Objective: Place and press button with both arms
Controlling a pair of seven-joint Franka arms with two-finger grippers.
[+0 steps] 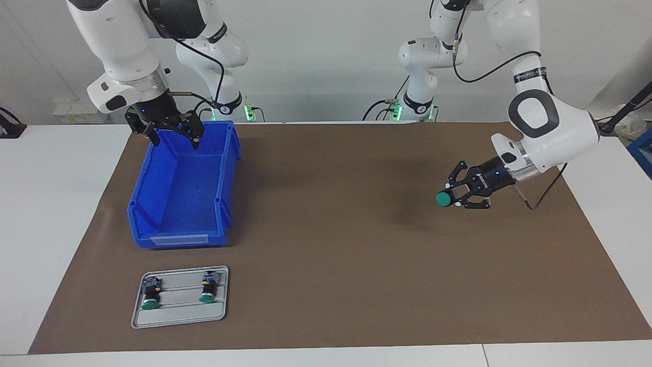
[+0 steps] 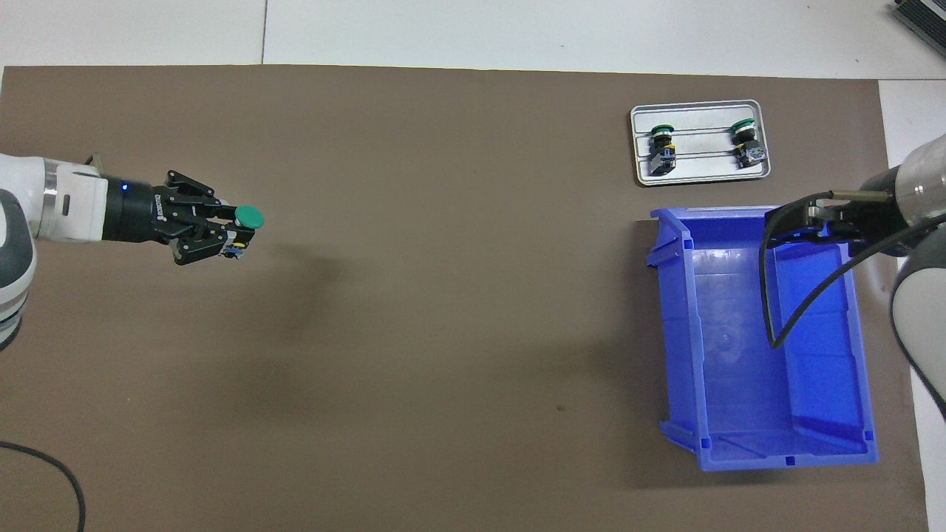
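Left gripper (image 1: 455, 197): in the air over the brown mat (image 1: 356, 229) at the left arm's end of the desk (image 1: 61, 214), tilted sideways, clamped on the button (image 1: 444, 199).
Button: held off the mat (green cap points toward the right arm's end), body between the fingertips.
Right gripper (image 1: 173, 136): hangs over the blue bin (image 1: 178, 204), above the bin's end nearer the tray; fingers spread apart, holding nothing.
Blue bin: on the mat at the right arm's end, nothing visible inside.
Tray (image 1: 181, 297): grey, on the mat just beside the bin, farther from the robots.
Spare buttons (image 1: 151, 294): two alike, lying on their sides in the tray, side by side, apart.
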